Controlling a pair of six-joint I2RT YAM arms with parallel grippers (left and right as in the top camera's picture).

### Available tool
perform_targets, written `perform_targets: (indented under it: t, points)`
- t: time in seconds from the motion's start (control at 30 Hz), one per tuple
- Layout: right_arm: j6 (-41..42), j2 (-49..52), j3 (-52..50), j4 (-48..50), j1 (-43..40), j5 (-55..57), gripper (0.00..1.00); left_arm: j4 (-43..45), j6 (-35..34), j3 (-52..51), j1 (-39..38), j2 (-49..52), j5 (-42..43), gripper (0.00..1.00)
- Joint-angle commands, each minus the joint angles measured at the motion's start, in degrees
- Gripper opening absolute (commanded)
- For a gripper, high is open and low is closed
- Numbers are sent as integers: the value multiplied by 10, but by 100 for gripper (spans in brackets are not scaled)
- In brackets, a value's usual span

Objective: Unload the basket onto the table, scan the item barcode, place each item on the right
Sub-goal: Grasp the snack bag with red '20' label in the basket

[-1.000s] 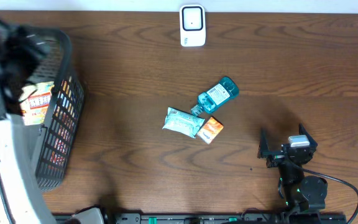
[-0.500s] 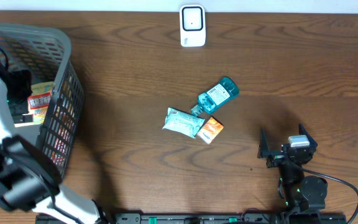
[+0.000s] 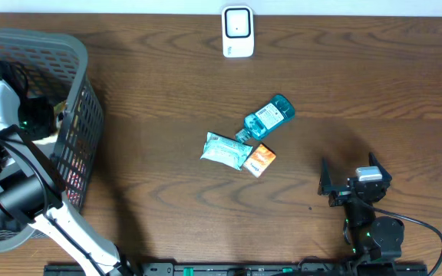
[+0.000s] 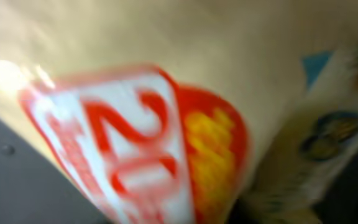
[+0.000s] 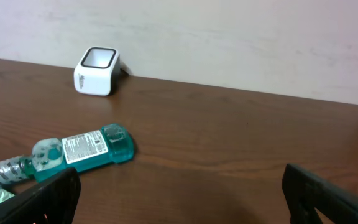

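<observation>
My left gripper (image 3: 38, 121) is down inside the grey mesh basket (image 3: 79, 84) at the table's left edge. Its fingertips are hidden among the goods there. The left wrist view is filled by a blurred tan packet with a red and white label (image 4: 135, 143), pressed close to the camera. No finger shows, so I cannot see whether the jaws hold it. The white barcode scanner (image 3: 237, 31) (image 5: 97, 71) stands at the far edge of the table. My right gripper (image 3: 355, 185) (image 5: 179, 193) rests open at the near right, with only bare wood between its fingers.
A teal mouthwash bottle (image 3: 268, 116) (image 5: 79, 152), a pale wipes packet (image 3: 225, 150) and a small orange box (image 3: 260, 159) lie together mid-table. Further packets (image 4: 334, 143) lie in the basket. A pale wall rises behind the scanner.
My left arm has swung down and dropped deeper into the basket, covering the packet that showed there before. The right arm and the items mid-table have stayed still.
</observation>
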Motion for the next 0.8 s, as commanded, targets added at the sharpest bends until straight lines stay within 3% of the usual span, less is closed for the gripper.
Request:
perform_targets:
  t: [0.0, 0.07, 0.5, 0.63, 0.77]
  points:
    - [9, 0, 0, -2, -5, -3, 99, -35, 63, -41, -9, 66, 16, 7]
    - [9, 0, 0, -2, -5, -3, 99, -37, 91, -40, -2, 20, 16, 7]
    - [9, 0, 0, -2, -5, -3, 99, -26, 98, -40, 47, -380, 14, 7]
    - [9, 0, 0, -2, -5, -3, 99, 24, 148, -40, 38, -489, 114, 7]
    - [9, 0, 0, -2, -5, -3, 99, 117, 253, -40, -22, -570, 302, 8]
